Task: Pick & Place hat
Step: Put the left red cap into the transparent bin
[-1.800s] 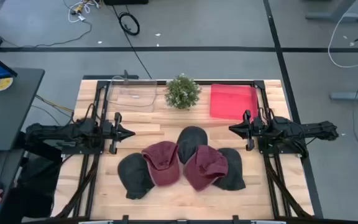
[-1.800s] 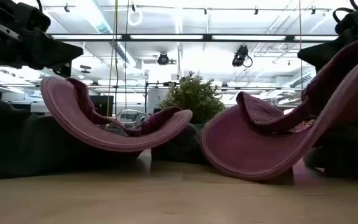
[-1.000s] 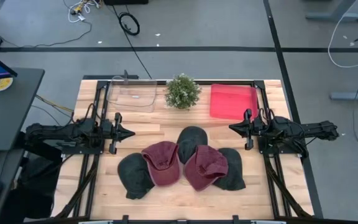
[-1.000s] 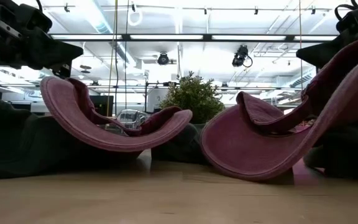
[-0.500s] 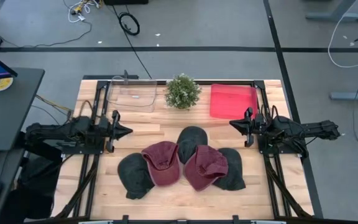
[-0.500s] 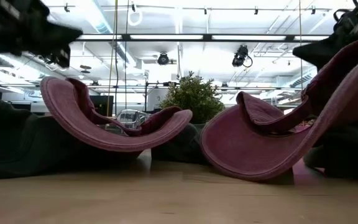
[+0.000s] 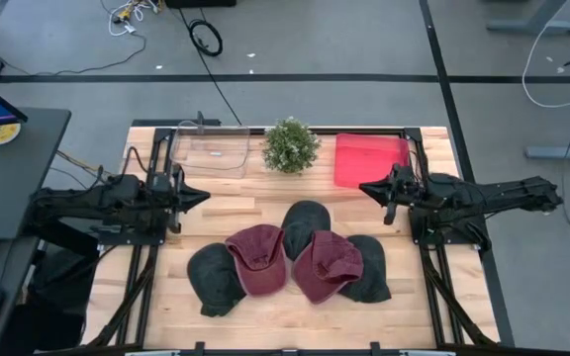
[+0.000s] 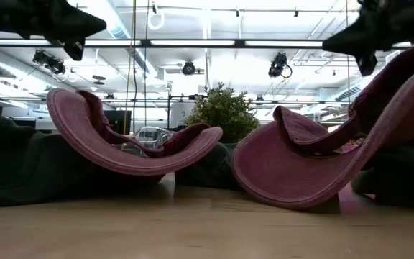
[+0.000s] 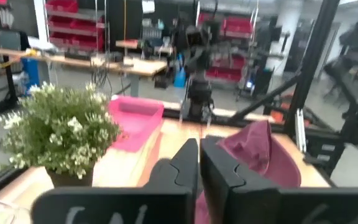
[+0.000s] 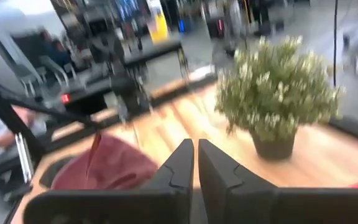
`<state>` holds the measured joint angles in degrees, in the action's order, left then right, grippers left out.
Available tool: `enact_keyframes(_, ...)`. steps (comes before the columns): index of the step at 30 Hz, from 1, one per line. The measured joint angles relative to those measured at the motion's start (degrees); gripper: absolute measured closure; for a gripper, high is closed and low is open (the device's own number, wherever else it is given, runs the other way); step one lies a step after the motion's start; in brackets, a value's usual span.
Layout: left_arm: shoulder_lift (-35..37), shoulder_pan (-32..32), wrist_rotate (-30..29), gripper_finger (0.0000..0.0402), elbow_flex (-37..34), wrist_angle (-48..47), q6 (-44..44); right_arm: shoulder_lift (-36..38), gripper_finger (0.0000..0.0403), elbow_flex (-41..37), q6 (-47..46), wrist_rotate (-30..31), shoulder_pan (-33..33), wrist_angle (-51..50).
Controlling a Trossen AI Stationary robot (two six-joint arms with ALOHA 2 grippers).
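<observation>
Five soft fabric caps — two maroon (image 7: 258, 259), three dark grey (image 7: 214, 279) — lay clustered, partly overlapping, on the slatted wooden desk (image 7: 265, 198). The left gripper (image 7: 202, 196) and right gripper (image 7: 366, 187) hovered apart from them, jaws together, holding nothing. A bushy potted plant (image 7: 290, 146) stood beside a red tray (image 7: 371, 160).

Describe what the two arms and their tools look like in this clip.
Both arms are dark, near-black jointed links with thin cables running along them. The left tool and right tool each end in two tapered black fingers with stepped, notched inner faces. No coloured markings show.
</observation>
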<state>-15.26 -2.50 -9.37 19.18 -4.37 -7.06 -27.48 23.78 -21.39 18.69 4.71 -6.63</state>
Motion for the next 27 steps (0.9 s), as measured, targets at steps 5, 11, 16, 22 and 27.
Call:
enact_keyframes(5,-7.28,0.0,0.25,0.0333,2.61,0.17,-2.89,-9.05,0.0334,10.45,-3.72,-1.98,0.19,-10.97)
enact_keyframes(11,-14.37,0.0,0.37,0.0288,3.36,-3.81,-10.46,-17.38,0.0263,17.1,-4.06,-2.29,2.06,-16.71)
enact_keyframes(16,-19.26,0.04,2.43,0.0245,3.36,-8.52,-15.53,-21.49,0.0206,17.6,-3.58,-2.38,2.64,-16.76)
enact_keyframes(22,-24.38,0.0,10.47,0.0193,3.36,-9.08,-21.61,-24.37,0.0154,17.63,-3.63,-3.27,2.64,-17.92)
enact_keyframes(27,-28.37,-0.57,11.93,0.0165,3.35,-11.32,-4.26,-25.77,0.0129,17.62,-3.63,-4.73,2.64,-17.94)
